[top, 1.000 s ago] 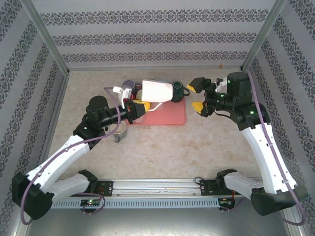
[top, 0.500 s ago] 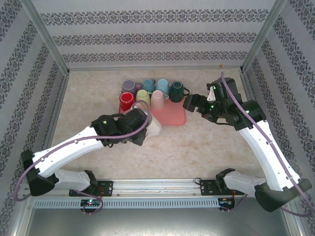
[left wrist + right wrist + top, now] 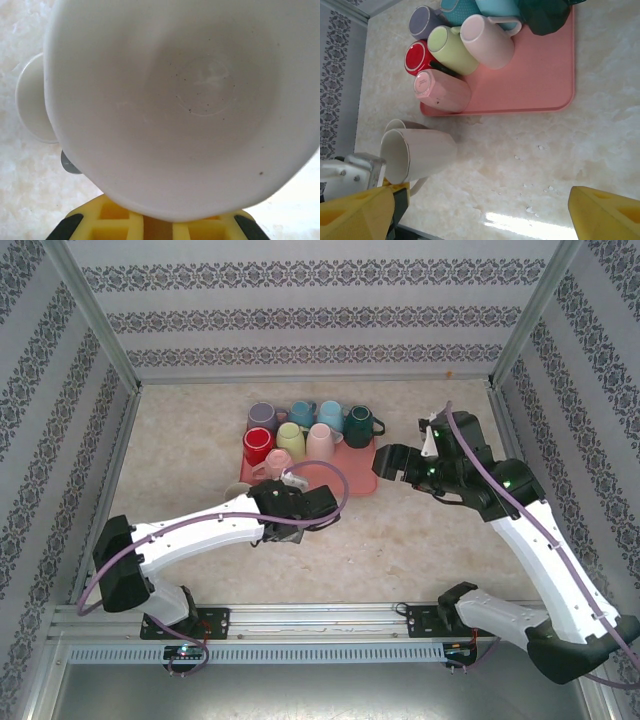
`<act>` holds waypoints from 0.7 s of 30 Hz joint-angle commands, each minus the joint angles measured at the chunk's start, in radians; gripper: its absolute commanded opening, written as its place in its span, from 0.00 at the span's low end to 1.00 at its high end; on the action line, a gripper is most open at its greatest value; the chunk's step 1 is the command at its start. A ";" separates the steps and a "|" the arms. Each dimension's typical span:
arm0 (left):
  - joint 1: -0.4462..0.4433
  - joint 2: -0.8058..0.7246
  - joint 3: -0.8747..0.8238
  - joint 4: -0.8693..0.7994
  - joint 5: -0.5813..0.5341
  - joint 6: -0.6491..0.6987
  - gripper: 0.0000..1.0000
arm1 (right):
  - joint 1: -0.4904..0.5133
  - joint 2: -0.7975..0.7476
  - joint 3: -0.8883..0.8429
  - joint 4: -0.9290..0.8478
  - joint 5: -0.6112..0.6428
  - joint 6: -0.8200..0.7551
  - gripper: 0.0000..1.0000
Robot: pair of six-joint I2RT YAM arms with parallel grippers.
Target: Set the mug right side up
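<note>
The white mug (image 3: 420, 154) is held about upright just in front of the pink tray's (image 3: 540, 75) left corner, mouth turned towards my left gripper (image 3: 392, 192). That gripper (image 3: 157, 225) is shut on the mug's rim (image 3: 165, 212), and the left wrist view looks straight into the empty inside (image 3: 200, 95). Seen from above, my left gripper (image 3: 290, 512) sits over the mug in front of the tray (image 3: 355, 475). My right gripper (image 3: 395, 462) hangs open off the tray's right edge, nothing between its yellow fingers (image 3: 605, 210).
Several coloured mugs (image 3: 300, 435) crowd the tray's back half, a pink one (image 3: 442, 90) nearest the held mug. Another pale cup's rim (image 3: 395, 123) stands just behind the white mug. Patterned walls close in the sides and back.
My left arm has brought the white mug down from high over the tray to low in front of its left corner. The right gripper stayed open and drifted slightly forward.
</note>
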 commanded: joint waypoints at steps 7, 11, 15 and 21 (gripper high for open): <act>0.059 0.046 -0.052 0.068 -0.019 -0.022 0.00 | 0.011 -0.027 -0.031 -0.004 0.022 -0.028 0.91; 0.076 0.073 -0.054 0.063 -0.039 -0.003 0.00 | 0.007 -0.017 -0.023 -0.027 0.053 -0.034 0.90; 0.102 0.084 -0.077 0.068 -0.029 -0.006 0.00 | -0.002 -0.017 -0.022 -0.029 0.048 -0.039 0.90; 0.131 0.098 -0.096 0.085 -0.022 0.012 0.01 | -0.011 -0.013 -0.018 -0.038 0.043 -0.041 0.91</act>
